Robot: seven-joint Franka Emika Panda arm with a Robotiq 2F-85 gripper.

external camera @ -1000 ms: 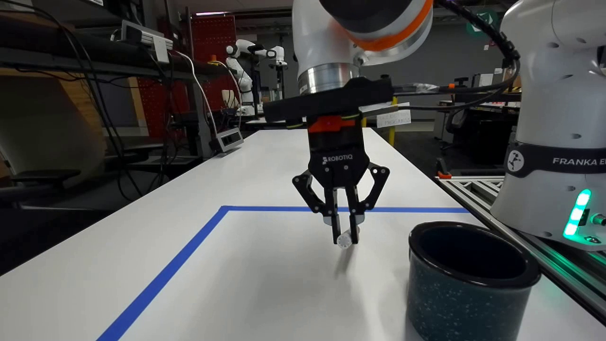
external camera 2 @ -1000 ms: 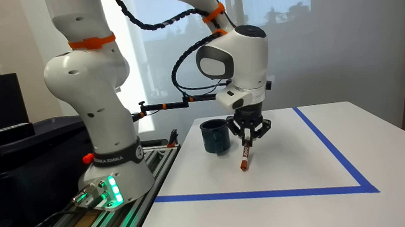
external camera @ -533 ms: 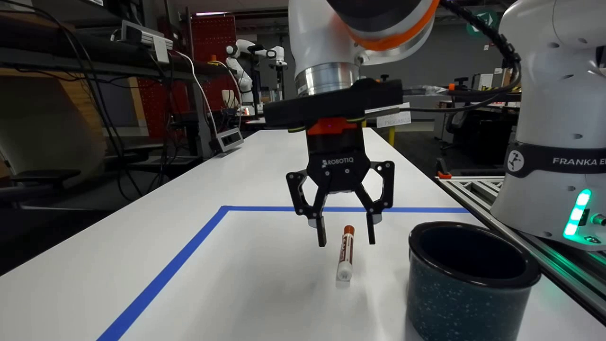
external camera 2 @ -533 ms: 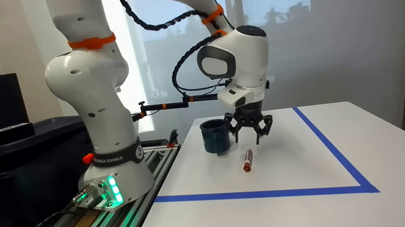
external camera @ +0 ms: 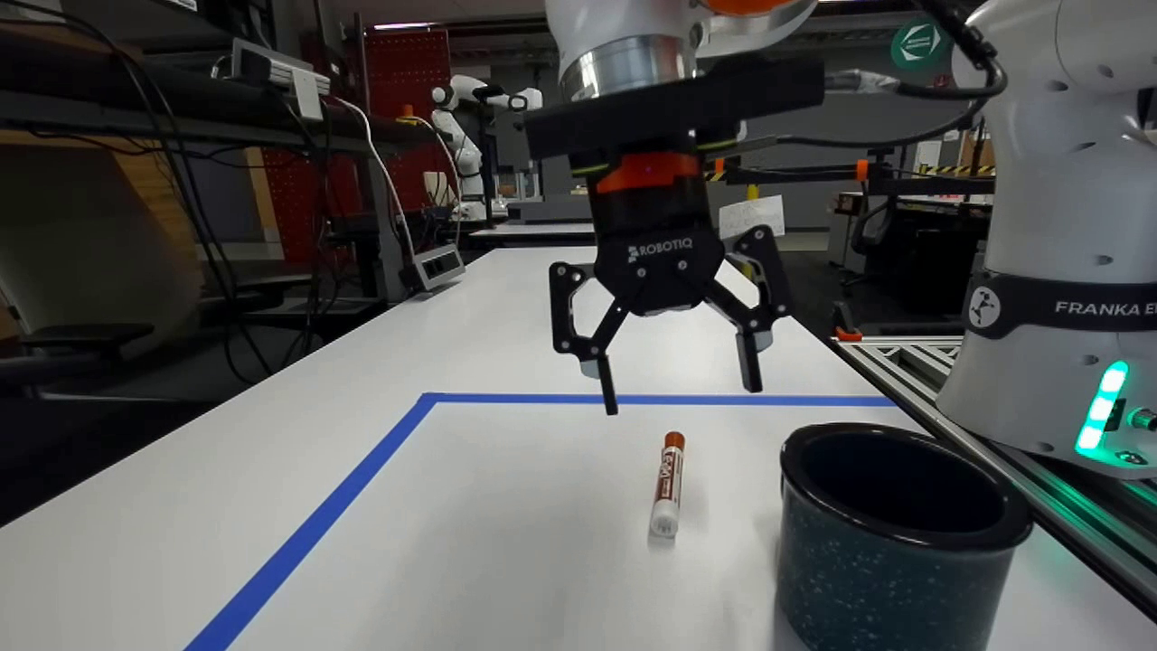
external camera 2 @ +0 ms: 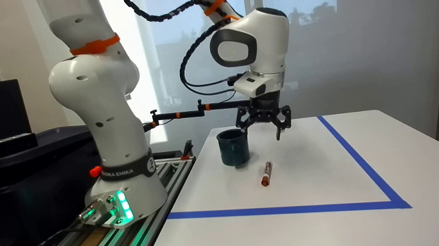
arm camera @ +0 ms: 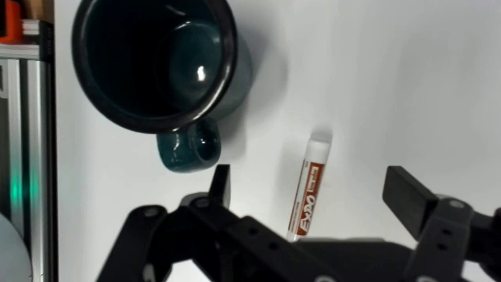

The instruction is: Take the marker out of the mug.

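Observation:
The marker [external camera: 670,484], red with a whitish end, lies flat on the white table beside the mug [external camera: 895,579]. In the wrist view the marker [arm camera: 309,192] shows its printed label, and its lower end is hidden behind the gripper's body. Dark blue and speckled, the mug [external camera 2: 234,149] stands upright; its inside holds nothing that I can see in the wrist view. My gripper [external camera: 681,400] hangs above the marker with its fingers [arm camera: 407,196] spread wide and nothing between them. It is apart from the marker in both exterior views [external camera 2: 261,135].
Blue tape [external camera 2: 281,210] marks out an area on the white tabletop [external camera: 506,524]. The robot's base [external camera 2: 125,195] sits on a metal frame along the table's edge, near the mug. A power outlet box [external camera: 438,267] lies at the table's far side.
A second ago the gripper was shut on the tilted marker. It has opened, the marker has dropped flat onto the table, and the gripper has risen and tilted slightly. The mug stayed put.

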